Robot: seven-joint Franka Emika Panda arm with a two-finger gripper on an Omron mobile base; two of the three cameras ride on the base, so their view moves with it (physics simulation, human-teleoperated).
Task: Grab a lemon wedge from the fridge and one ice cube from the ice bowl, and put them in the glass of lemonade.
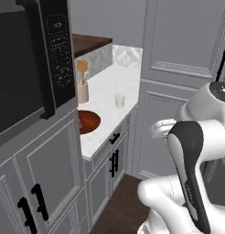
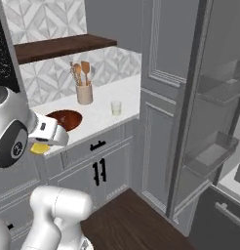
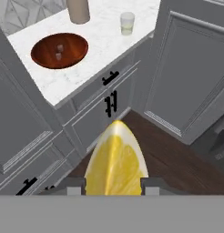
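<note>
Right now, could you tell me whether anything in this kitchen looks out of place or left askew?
The fridge door stands open, its shelves exposed. Otherwise things look tidy: the glass of lemonade stands upright on the counter, nothing spilled, and the gripper holds the lemon wedge.

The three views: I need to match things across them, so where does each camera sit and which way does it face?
Left base view: behind the arm's left, looking forward-down at the counter; white arm lower right.
Right base view: behind its right, same counter, open fridge right; arm lower left.
Hand view: on the hand, looking down at the counter over the gripper holding the lemon wedge.
All share the ice bowl and glass of lemonade.
</note>
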